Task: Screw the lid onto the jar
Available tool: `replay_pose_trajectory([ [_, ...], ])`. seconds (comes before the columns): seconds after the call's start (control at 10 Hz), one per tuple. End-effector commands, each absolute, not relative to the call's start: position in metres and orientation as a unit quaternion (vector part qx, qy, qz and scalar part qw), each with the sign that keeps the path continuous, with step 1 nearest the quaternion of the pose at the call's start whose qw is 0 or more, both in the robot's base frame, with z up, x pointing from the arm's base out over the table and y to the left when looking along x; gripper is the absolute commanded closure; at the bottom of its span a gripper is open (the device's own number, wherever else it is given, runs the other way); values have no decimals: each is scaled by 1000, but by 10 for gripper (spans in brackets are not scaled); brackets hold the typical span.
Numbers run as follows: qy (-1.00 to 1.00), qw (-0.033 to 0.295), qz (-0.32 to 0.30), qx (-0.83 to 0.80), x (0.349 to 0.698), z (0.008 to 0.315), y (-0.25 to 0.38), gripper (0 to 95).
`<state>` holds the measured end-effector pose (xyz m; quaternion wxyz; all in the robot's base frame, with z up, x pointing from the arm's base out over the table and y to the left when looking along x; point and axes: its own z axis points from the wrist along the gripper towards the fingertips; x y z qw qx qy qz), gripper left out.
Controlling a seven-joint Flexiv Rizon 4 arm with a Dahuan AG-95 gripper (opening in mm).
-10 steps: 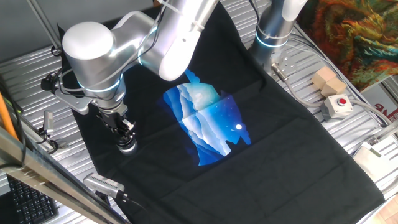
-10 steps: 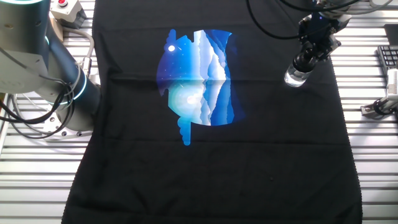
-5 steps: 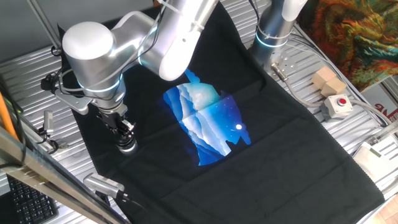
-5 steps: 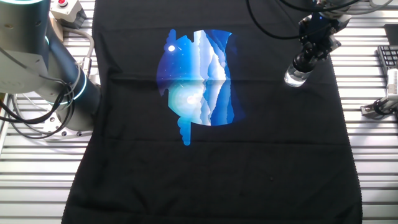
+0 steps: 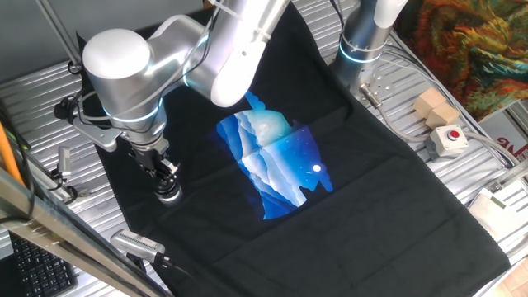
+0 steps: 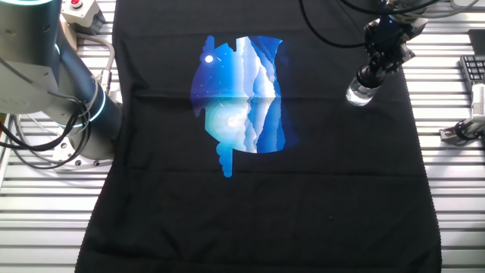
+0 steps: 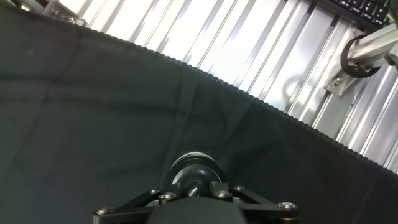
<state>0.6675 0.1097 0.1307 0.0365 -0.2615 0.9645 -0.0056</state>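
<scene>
The jar [image 5: 170, 196] is small, clear and shiny, and hangs upright above the black cloth [image 5: 371, 190] near its left edge. In the other fixed view the jar [image 6: 359, 95] is at the upper right. My gripper [image 5: 166, 181] comes down onto its top and also shows in the other fixed view [image 6: 370, 75]. In the hand view the dark round lid [image 7: 194, 169], with a silvery glint, sits between my fingers. The gripper [image 7: 198, 185] is shut on it. The lid hides the jar's mouth.
A blue landscape print [image 5: 276, 161] lies mid-cloth. A red-buttoned box [image 5: 447, 140] and wooden blocks [image 5: 433, 106] stand to the right. A grey metal cylinder [image 5: 136, 243] lies just off the cloth near the jar. A second arm's base [image 6: 98, 114] stands at the cloth's edge. A keyboard [image 6: 471, 68] is nearby.
</scene>
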Motion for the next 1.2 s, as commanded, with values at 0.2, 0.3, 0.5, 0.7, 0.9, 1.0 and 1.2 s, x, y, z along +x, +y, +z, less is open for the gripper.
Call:
replay_pose_trajectory([
  [0.2,965,37,-5,-260,668,130,110,950],
  [0.3,965,38,-5,-259,667,130,110,950],
  [0.5,966,39,-6,-254,667,130,110,950],
  [0.7,967,41,-5,-250,667,130,110,950],
  [0.9,968,41,-5,-247,667,130,110,950],
  [1.0,968,40,-5,-248,667,130,110,950],
  [1.2,969,41,-5,-245,667,130,110,950],
])
